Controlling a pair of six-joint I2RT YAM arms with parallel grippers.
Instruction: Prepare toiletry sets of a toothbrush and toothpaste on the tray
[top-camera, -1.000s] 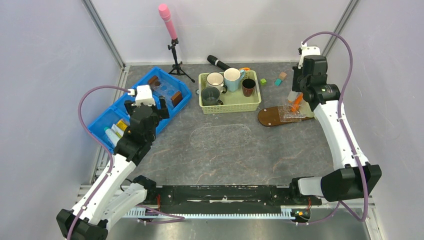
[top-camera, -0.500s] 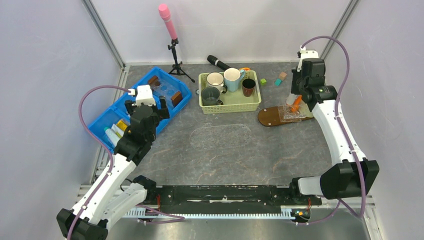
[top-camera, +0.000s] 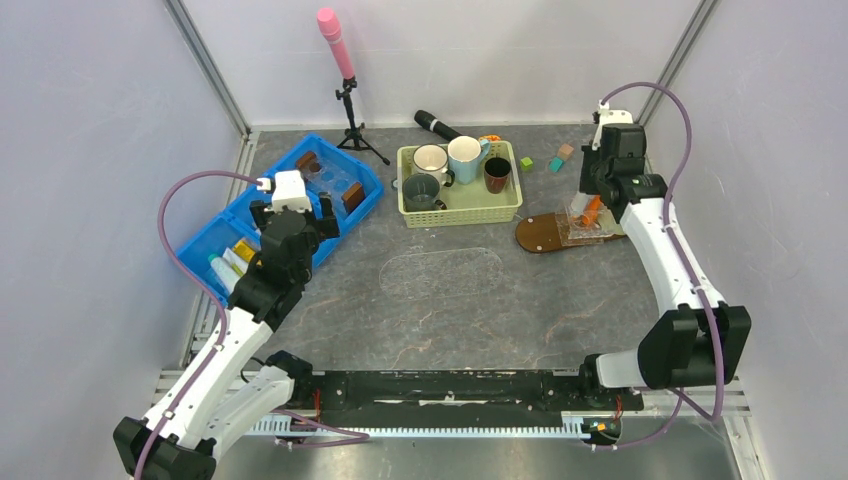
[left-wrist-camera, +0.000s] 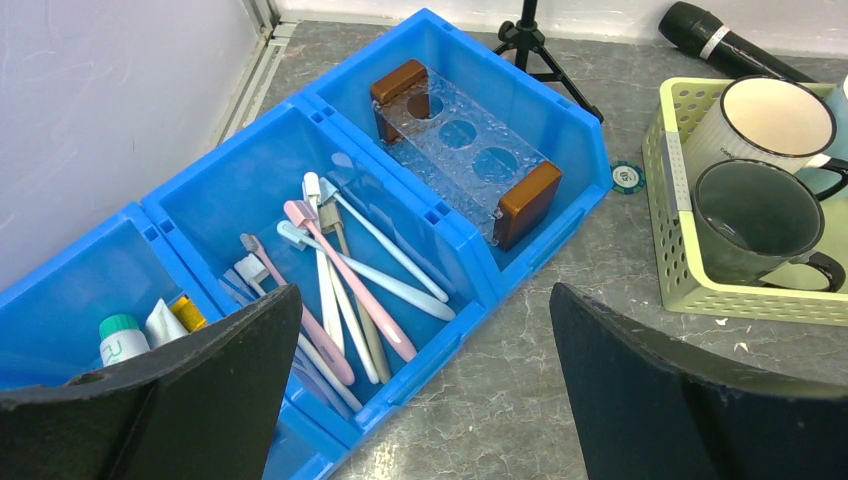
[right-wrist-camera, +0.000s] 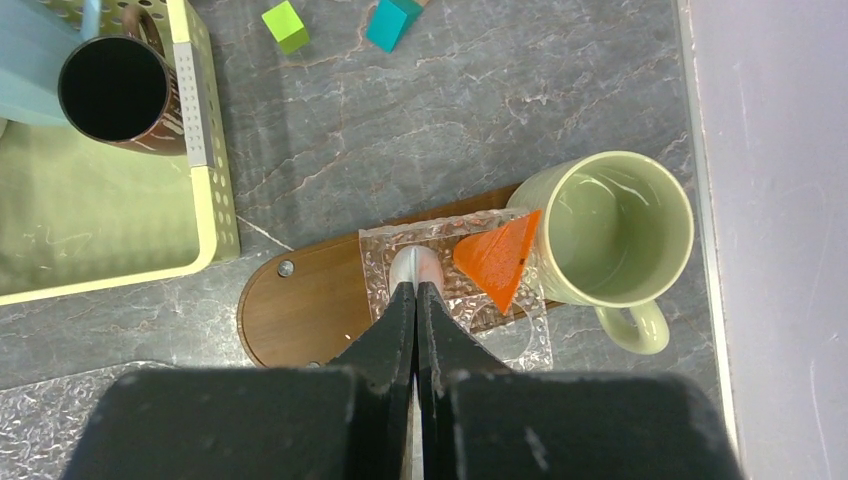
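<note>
The tray (right-wrist-camera: 300, 312), a dark-brown oval board, lies right of the green basket and shows in the top view as the tray (top-camera: 538, 236). A clear bubbled holder (right-wrist-camera: 470, 300) rests on it, with an orange toothpaste tube (right-wrist-camera: 497, 258) on top. My right gripper (right-wrist-camera: 416, 288) hangs straight above the holder, shut on a pale toothpaste tube whose end pokes out past the tips. My left gripper (left-wrist-camera: 425, 380) stands open over the blue bin's (left-wrist-camera: 470, 290) front edge. Several toothbrushes (left-wrist-camera: 345, 265) lie in its middle compartment, more tubes (left-wrist-camera: 150, 325) in the left one.
A pale green mug (right-wrist-camera: 620, 230) sits at the tray's right end. The green basket (top-camera: 462, 207) holds several mugs. Behind it are a black microphone (top-camera: 436, 124), a pink one on a tripod (top-camera: 345, 90) and coloured blocks (right-wrist-camera: 286, 25). A clear bubbled sheet (top-camera: 442, 272) lies mid-table.
My right gripper has come down a little over the tray, still shut. The left arm has not moved.
</note>
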